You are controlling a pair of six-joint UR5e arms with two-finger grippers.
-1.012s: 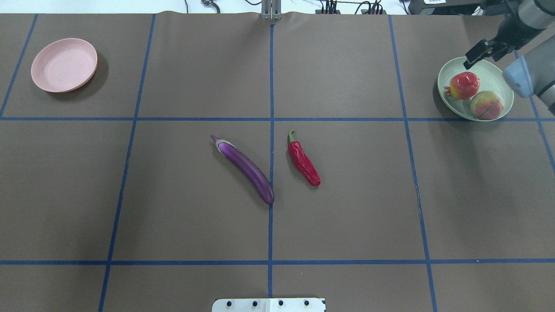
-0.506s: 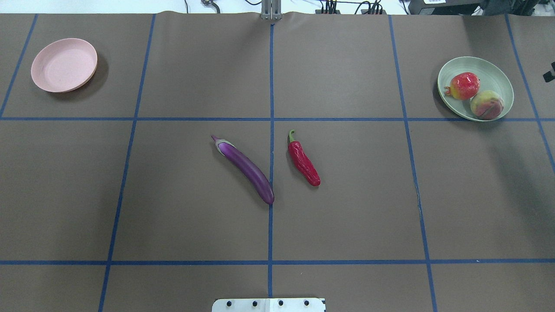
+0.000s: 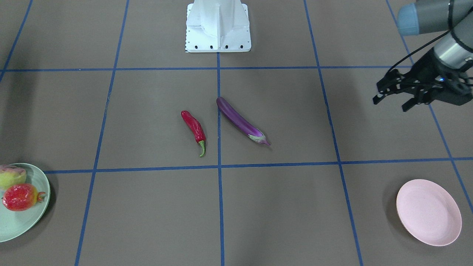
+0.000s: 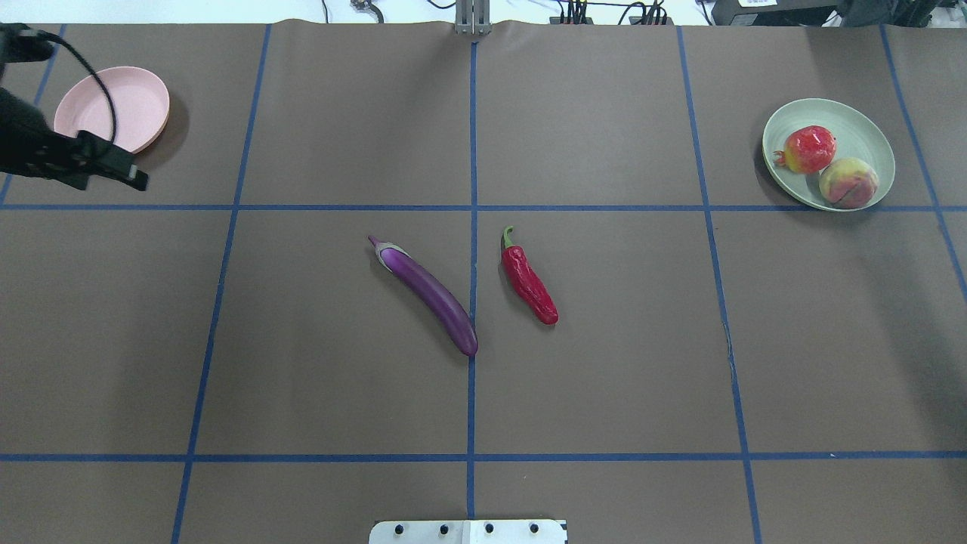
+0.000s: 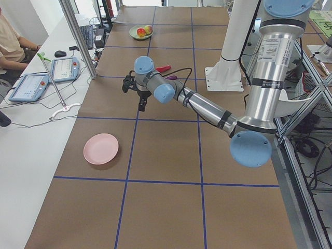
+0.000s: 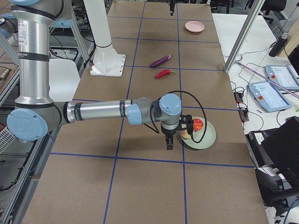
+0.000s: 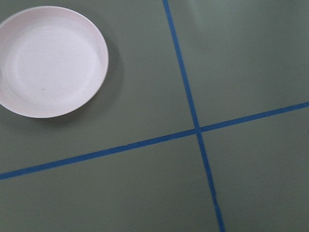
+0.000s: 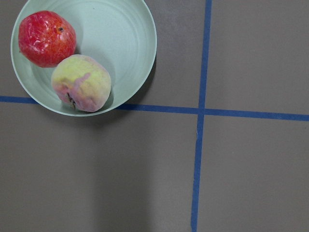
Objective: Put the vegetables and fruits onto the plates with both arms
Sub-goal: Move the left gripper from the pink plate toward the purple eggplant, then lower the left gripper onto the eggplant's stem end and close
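Observation:
The purple eggplant [image 4: 430,296] and the red chili pepper [image 4: 529,281] lie side by side on the mat at the table's middle. The pomegranate [image 4: 808,149] and the peach [image 4: 848,182] sit in the mint green plate [image 4: 861,125] at the far right. The pink plate [image 4: 106,106] is empty at the far left. My left gripper [image 3: 390,104] is open and empty, hovering just beside the pink plate toward the middle; it also shows in the overhead view [image 4: 128,172]. My right gripper [image 6: 175,137] shows in the exterior right view, next to the mint plate; I cannot tell its state.
The white pedestal base [image 3: 218,26] stands at the robot's edge of the table. Blue tape lines divide the brown mat [image 4: 604,378] into squares. Cables and equipment [image 4: 604,11] lie beyond the far edge.
My right arm has drawn back from over the mint plate and left the overhead view to the right. My left gripper has come in at the left edge, beside the pink plate.

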